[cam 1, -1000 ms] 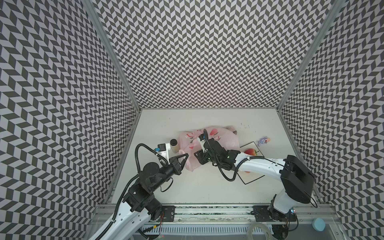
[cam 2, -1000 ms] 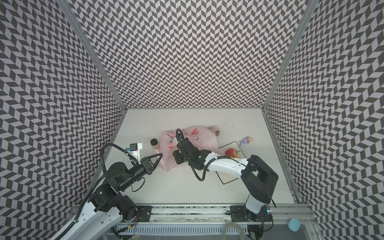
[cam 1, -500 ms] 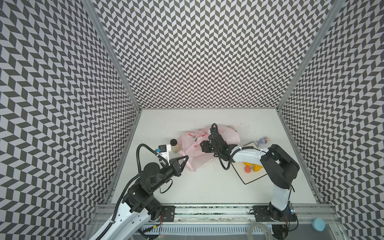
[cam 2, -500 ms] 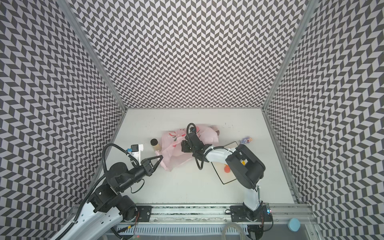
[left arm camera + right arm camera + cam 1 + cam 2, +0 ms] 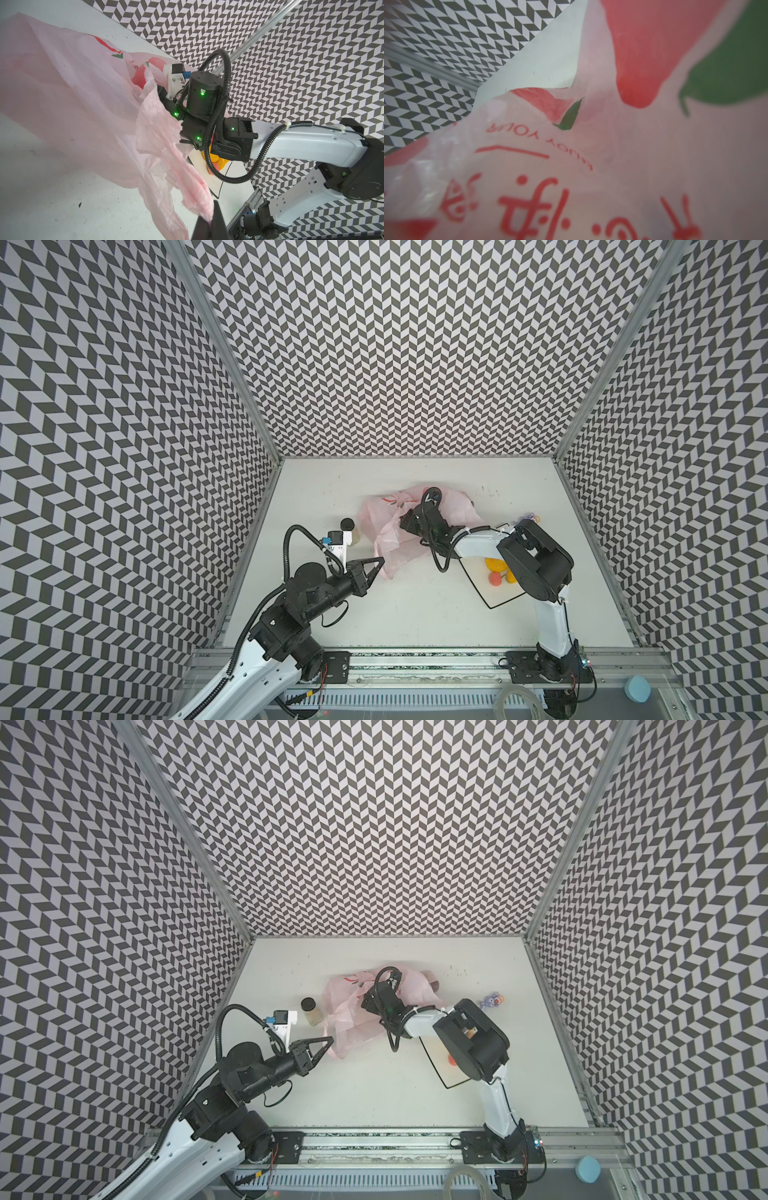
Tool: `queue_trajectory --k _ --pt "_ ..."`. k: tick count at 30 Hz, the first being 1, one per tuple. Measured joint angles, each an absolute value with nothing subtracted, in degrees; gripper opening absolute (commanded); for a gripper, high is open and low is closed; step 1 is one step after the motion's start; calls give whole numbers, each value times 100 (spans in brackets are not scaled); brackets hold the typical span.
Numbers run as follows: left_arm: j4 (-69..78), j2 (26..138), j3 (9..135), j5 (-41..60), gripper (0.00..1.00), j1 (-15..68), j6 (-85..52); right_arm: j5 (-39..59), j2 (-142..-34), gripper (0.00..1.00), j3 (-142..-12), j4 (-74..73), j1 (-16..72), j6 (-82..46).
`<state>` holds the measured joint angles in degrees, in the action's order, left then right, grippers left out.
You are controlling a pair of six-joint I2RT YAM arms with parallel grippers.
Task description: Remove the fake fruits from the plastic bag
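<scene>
A thin, translucent pink plastic bag (image 5: 388, 541) is seen crumpled on the smooth white table (image 5: 415, 614). Its film is crinkled all over and printed with flat red fruit shapes, green leaves and red writing. One loose, wrinkled edge is pinched between the black, wedge-shaped fingers of the left claw (image 5: 209, 217), which are closed tight on it. From that pinch the film runs to the bag's bulk, just beyond the claw's tip.

The right claw (image 5: 409, 526) is pushed into the bag from the opposite side. Its fingers are covered by the film, so how wide it stands, and whether anything is held, cannot be told. In the right wrist view mostly blurred pink film is shown close against the lens.

Three small, glossy, rounded fake fruits (image 5: 495, 578) are gathered close together behind the right claw, beside its white forearm: one orange-yellow, one yellow, one a pink-red ball. They are set on a flat white square plate (image 5: 490, 601) with a thin black rim. A red patch is seen through the film in the left wrist view, but print or fruit cannot be told.

A small jar (image 5: 311, 1011) with a round dark lid is stood ahead of the left claw and to its side, just beside the bag. A small purple toy (image 5: 492, 1000) is laid well behind the right claw.
</scene>
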<state>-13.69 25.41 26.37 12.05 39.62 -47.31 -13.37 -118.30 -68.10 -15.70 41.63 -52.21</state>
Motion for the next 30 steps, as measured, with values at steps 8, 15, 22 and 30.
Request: queue_trajectory --k 8,15,22,30 --pt "-1369 2908 2639 1389 0 4353 -4613 -1337 -12234 82 -7424 -1660 4029 -5516" --pt "-1337 3142 2648 1361 0 4759 -4580 -1260 -12682 81 -8182 -1466 4021 -5439" --pt "-1559 2895 2786 939 56 4912 -4626 -1039 -12678 81 -8012 -1365 4018 -5245" --pt "-2316 2257 3479 -102 89 4915 -4633 -648 -11861 79 -6866 -1505 3994 -5092"
